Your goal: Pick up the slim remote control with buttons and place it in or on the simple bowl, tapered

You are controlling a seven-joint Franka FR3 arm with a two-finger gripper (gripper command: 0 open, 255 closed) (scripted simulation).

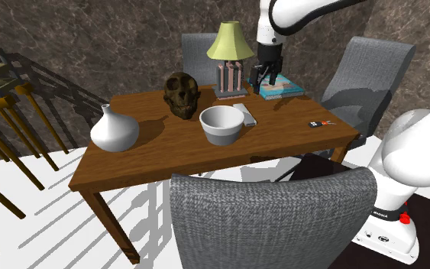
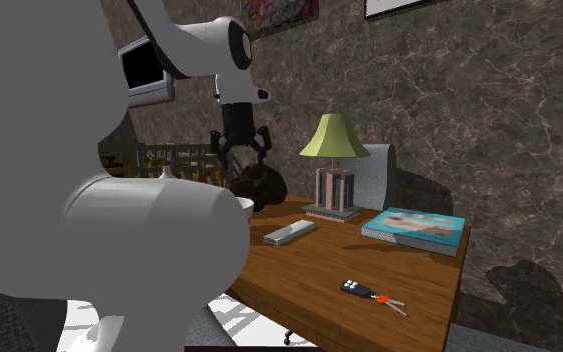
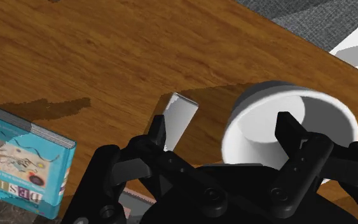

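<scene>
Jaws: spread wide, holding nothing, touching nothing. They hang in air above far part of desk (image 1: 167, 153), beside lamp (image 1: 230, 53), book off to one side. Remote (image 1: 244, 115): grey, slim, lying flat on desk, just beside white bowl (image 1: 221, 136) on shoulder view's right. Bowl upright, near desk middle. Key fob (image 1: 318, 124) well apart, toward shoulder view's right edge of desk.
</scene>
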